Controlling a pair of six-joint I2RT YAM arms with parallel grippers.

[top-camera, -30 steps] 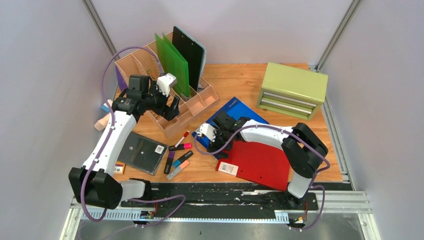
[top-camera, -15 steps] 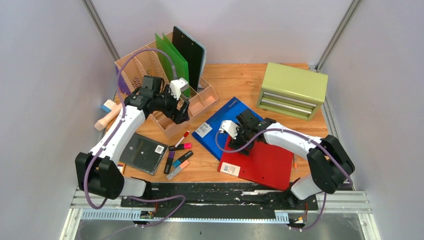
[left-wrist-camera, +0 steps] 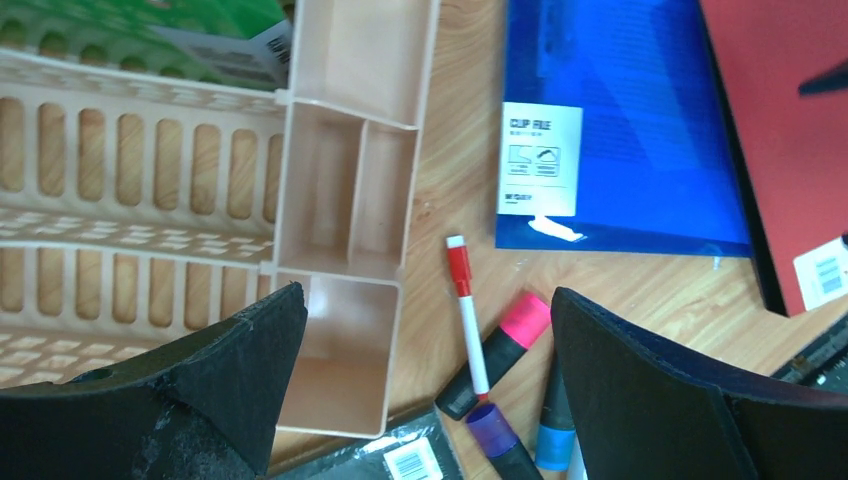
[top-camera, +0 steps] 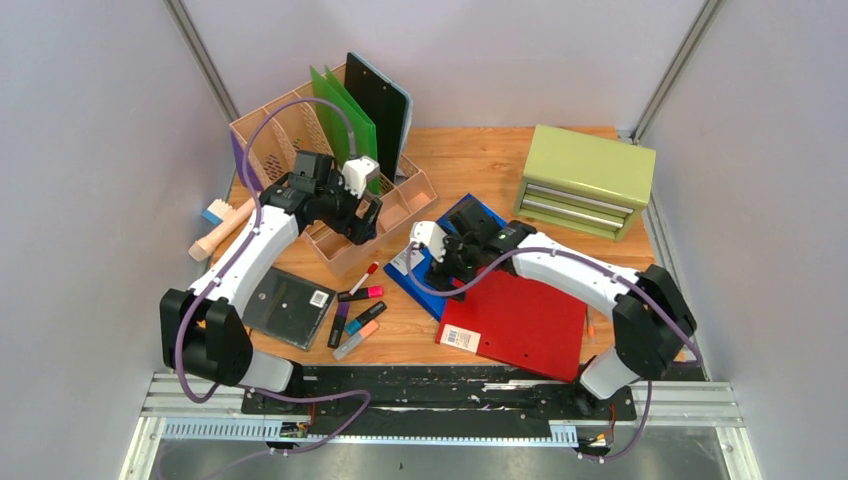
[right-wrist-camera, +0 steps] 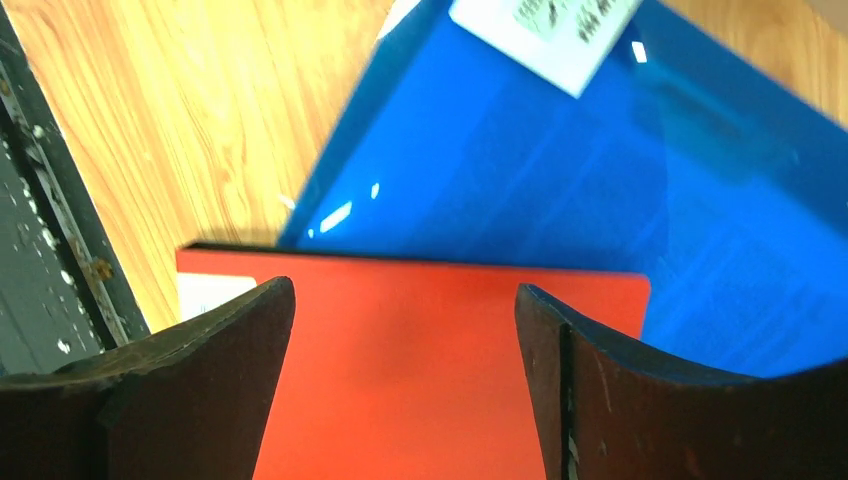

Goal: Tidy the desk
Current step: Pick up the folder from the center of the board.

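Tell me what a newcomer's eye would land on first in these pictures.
The bright red folder at the near right of the desk lies over a blue clip file, with the right tool open above where they overlap. Next come the tan file organizer at the back left, with green boards and a black board standing in it, and the lime-green drawer cabinet at the back right.

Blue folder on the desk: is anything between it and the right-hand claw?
Partly. The red folder lies over the near edge of the blue folder, directly under the open right gripper. The rest of the blue folder is uncovered.
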